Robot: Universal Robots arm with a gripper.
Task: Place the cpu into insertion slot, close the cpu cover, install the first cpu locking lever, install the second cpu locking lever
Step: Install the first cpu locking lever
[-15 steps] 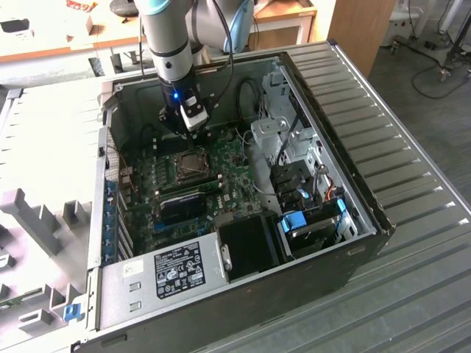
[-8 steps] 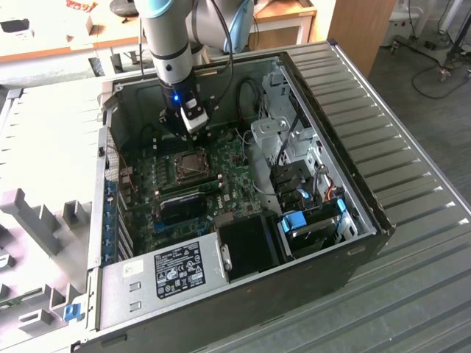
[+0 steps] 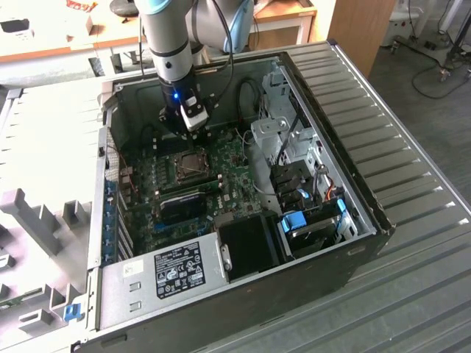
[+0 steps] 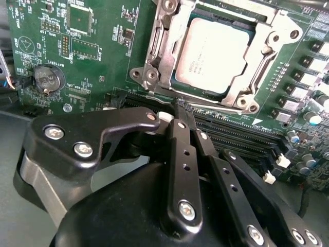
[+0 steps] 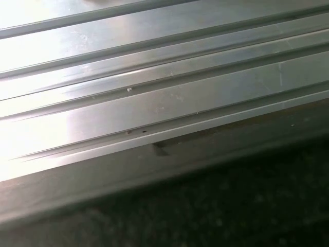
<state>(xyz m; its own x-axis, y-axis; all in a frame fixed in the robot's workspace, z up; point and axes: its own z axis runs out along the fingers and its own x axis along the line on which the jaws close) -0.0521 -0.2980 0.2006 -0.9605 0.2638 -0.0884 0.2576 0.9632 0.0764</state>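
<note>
The cpu (image 4: 218, 54) lies seated in the insertion slot (image 3: 176, 170) with the cpu cover (image 4: 157, 49) down around it, so the step in hand looks to be the locking lever (image 4: 211, 100) along the socket edge that faces the memory slots (image 4: 241, 136). The gripper (image 4: 179, 105), its fingers drawn together with nothing between them, has its tip right at that edge, low inside the computer case (image 3: 294, 294). To do this well, I judge, the closed tip should bear squarely on the lever's rod, press down and then sideways under its hook, and stay off the memory slots.
</note>
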